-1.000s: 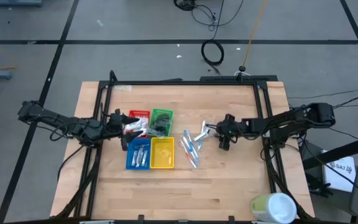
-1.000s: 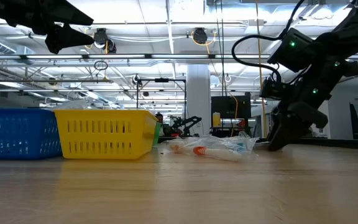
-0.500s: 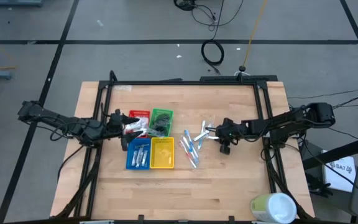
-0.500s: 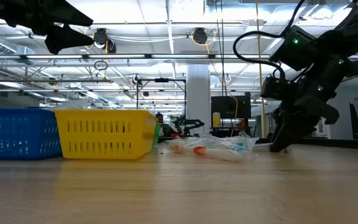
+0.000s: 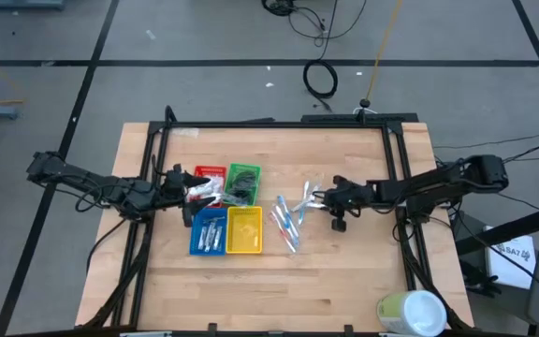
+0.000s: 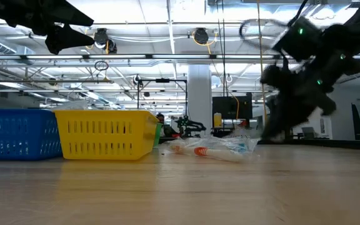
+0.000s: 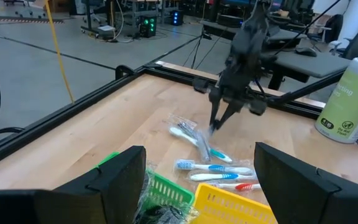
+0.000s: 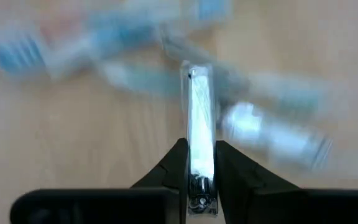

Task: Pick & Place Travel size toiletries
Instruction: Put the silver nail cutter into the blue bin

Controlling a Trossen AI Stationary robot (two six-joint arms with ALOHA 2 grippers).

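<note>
The travel size toiletries lie as a loose pile of blue-and-white toothbrushes in clear packets (image 5: 288,225) at the table's middle, also in the left wrist view (image 7: 213,169). My right gripper (image 5: 319,198) is at the pile's right edge, shut on a slim silver item in a clear sleeve (image 8: 199,106). My left gripper (image 5: 183,194) hangs open above the trays, fingers wide apart (image 7: 197,183), with nothing between them. My right gripper pinches the silver item's near end (image 8: 199,134) between its two fingers (image 8: 180,158). The fingers lie along the item, slanting down from the table's right. The item sticks out ahead of them; whether its far end rests on the table I cannot tell.
Red (image 5: 211,174), green (image 5: 244,178), blue (image 5: 208,231) and yellow (image 5: 244,230) trays stand together left of the pile; the blue holds packets. A large pale green cylinder (image 5: 412,312) stands at the near right corner. A black frame (image 5: 279,123) borders the table.
My right gripper has tipped its wrist and swung a little toward the pile, its fingers drawing together on the silver item.
</note>
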